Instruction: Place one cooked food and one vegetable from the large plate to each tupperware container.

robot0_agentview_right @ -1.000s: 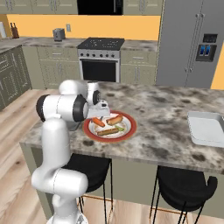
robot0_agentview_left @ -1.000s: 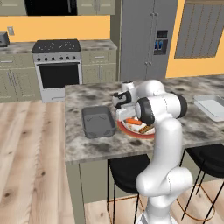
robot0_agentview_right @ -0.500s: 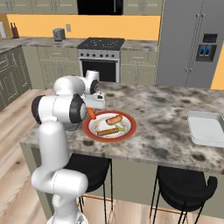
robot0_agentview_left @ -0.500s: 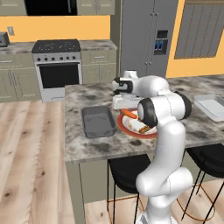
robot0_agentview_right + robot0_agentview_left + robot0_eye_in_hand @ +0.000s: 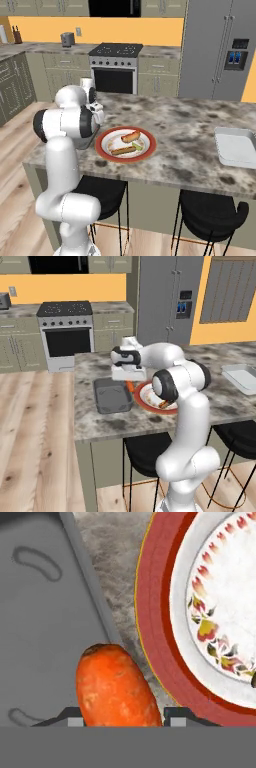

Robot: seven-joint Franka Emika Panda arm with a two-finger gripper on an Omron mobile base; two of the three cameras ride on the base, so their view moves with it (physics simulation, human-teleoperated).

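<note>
The large plate (image 5: pixel 150 406), wide, round and white with a broad red-orange rim, is sitting on the speckled grey stone counter (image 5: pixel 100 423) near its front edge. Working left to right in the left base view: the black-fronted steel oven range (image 5: pixel 66 331) is standing against the far wall, then the dark grey shallow rectangular tupperware tub (image 5: pixel 111 395) is lying on the counter just left of the plate, with a narrow strip of stone between the two. The white arm's two-finger gripper (image 5: pixel 129 375) is hanging over that strip, and an orange carrot (image 5: pixel 130 386) is poking out below it, between tub and plate.

The hand view is making it plain: the jaws are standing partly apart and pressing on the carrot (image 5: pixel 118 687) from both sides, its rounded tip reaching over the tub's rim (image 5: pixel 87 577) and the stone gap, with the plate's red rim (image 5: pixel 157 627) and flowered inner border to the right.

On the plate, in the right base view, a browned sausage-like piece (image 5: pixel 130 136), a long brown stick of food (image 5: pixel 123 149) and a pale green bit (image 5: pixel 138 146) are lying close together. Further right, the tall grey steel fridge (image 5: pixel 170 298) is standing at the far wall, and the pale grey-white tub (image 5: pixel 243 377) is resting near the counter's right end, well apart from the plate.
</note>
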